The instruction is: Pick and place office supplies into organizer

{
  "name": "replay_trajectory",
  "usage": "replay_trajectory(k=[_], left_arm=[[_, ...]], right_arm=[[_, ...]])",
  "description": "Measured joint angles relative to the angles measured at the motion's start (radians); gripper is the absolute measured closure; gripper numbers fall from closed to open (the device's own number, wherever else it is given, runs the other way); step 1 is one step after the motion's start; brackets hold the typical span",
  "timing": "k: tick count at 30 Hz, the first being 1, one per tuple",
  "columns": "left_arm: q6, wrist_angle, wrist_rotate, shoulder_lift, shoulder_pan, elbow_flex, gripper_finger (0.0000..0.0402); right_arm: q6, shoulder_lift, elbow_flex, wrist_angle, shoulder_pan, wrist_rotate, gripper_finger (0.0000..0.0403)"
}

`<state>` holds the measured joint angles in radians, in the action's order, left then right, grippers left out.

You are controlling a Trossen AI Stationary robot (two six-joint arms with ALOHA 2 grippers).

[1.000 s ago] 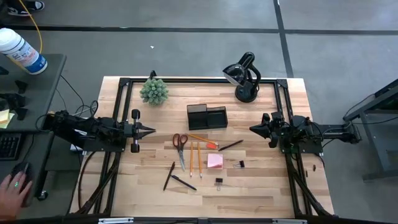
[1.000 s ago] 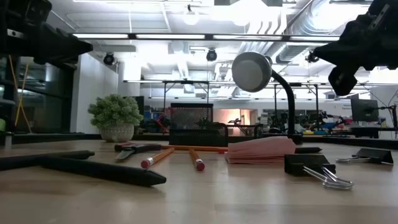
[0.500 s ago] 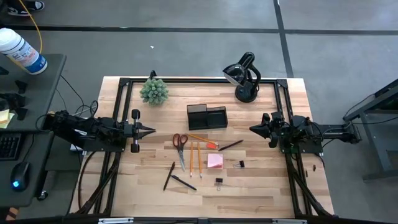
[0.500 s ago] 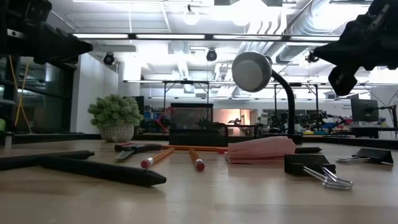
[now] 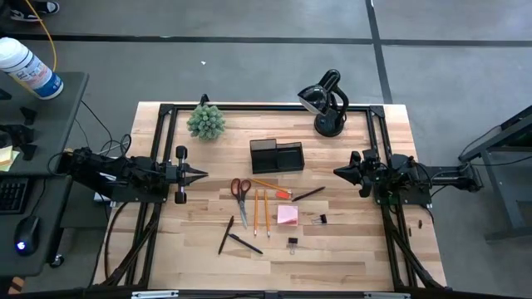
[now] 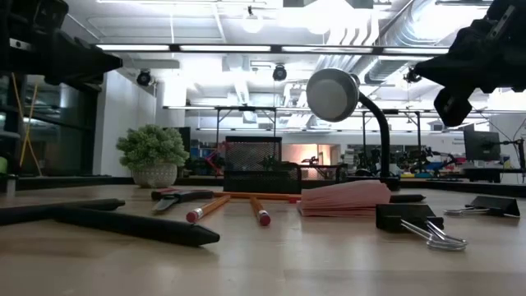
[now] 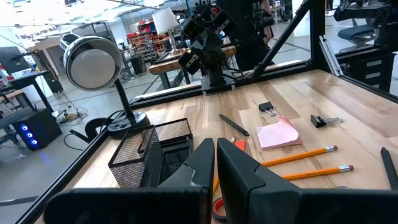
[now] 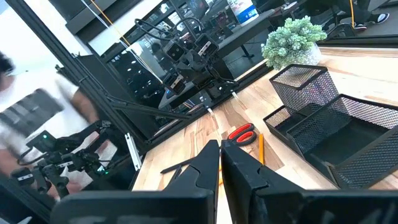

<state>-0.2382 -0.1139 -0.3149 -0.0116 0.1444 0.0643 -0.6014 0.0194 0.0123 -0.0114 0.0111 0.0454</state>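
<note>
A: Starting at the table's near edge, what is left to do?

B: By the look of it, everything. Nearest lie two pens (image 5: 233,237) and a clip (image 5: 292,243). Behind them sit the pink pad (image 5: 288,215), a second clip (image 5: 320,219), two pencils (image 5: 262,212) and the scissors (image 5: 241,194). A third pencil (image 5: 270,188) and another pen (image 5: 308,194) lie just in front of the tray.

A: And the tray itself?

B: The tray (image 5: 277,155) stands past the middle, toward the far edge, and its compartments look empty. I judge that no item has been placed yet.

A: Where are the arms?

B: Apart, one at each side. The left claw (image 5: 197,174) hangs at the left edge, level, aimed at the middle, fingers clenched together on nothing. The right claw (image 5: 341,171) mirrors it at the right edge, likewise pressed closed and empty. Neither touches any item.

A: Anything farther back?

B: A plant (image 5: 205,121) near the far left corner and a lamp (image 5: 326,104) near the far right.
</note>
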Motion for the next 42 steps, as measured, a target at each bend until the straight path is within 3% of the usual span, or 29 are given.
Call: replay_trajectory(k=[42], left_arm=[[0.0,0.0,-0.018,0.0,0.0,0.0,0.0392]], right_arm=[[0.0,0.0,0.0,0.0,0.0,0.0,0.0391]])
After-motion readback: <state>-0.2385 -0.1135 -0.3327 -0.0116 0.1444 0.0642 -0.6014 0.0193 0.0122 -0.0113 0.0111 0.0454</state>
